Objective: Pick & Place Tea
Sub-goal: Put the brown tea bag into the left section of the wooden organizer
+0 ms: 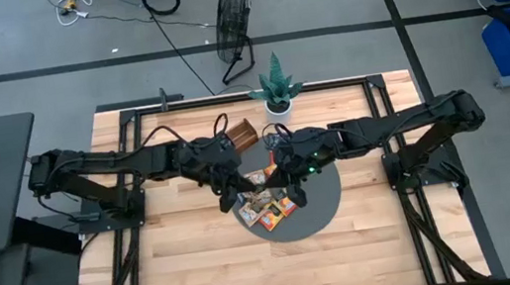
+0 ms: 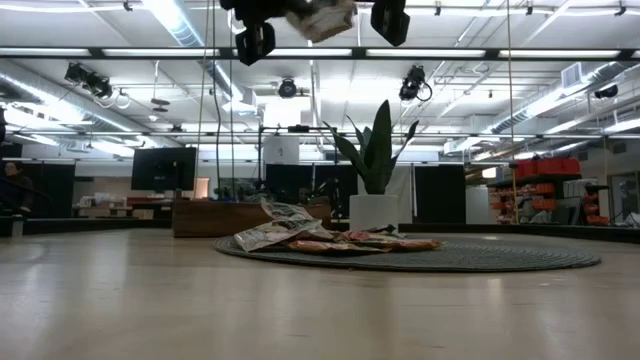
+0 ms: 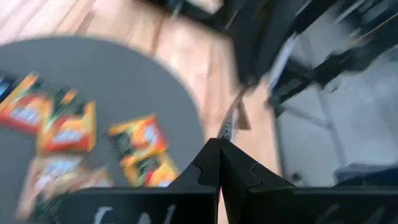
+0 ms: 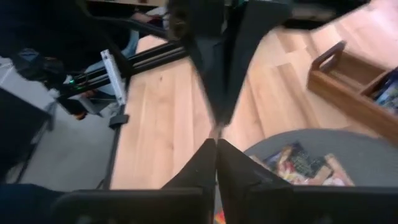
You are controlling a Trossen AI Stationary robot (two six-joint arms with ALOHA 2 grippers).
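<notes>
One pale tea sachet (image 2: 320,18) hangs high above the table between my two grippers. My left gripper (image 2: 255,38) and my right gripper (image 2: 390,20) face each other, and only the left one is shut on it, while the right one is opening. From above, that sachet (image 1: 257,176) shows between the left gripper (image 1: 232,194) and the right gripper (image 1: 291,185). Several more sachets (image 1: 269,208), orange and dark, lie flat in a loose pile on the round grey mat (image 1: 326,207) below. The wooden tray (image 1: 242,134) stands just beyond the mat. My left gripper pinches one edge of the sachet (image 3: 232,121) between its two fingers, coming slanting down from the table's left. The sachet shows edge-on past the fingertips and is lifted clear of the mat. My right gripper is letting go of the opposite edge (image 4: 216,129), slanting down from the table's right. Only a thin sliver shows there, just ahead of the left gripper's fingers (image 4: 217,93).
A potted plant (image 1: 275,85) stands at the table's far edge behind the tray. Bare wood lies on the near half of the table (image 1: 253,273). A fan (image 1: 234,15) stands on the floor beyond the table.
</notes>
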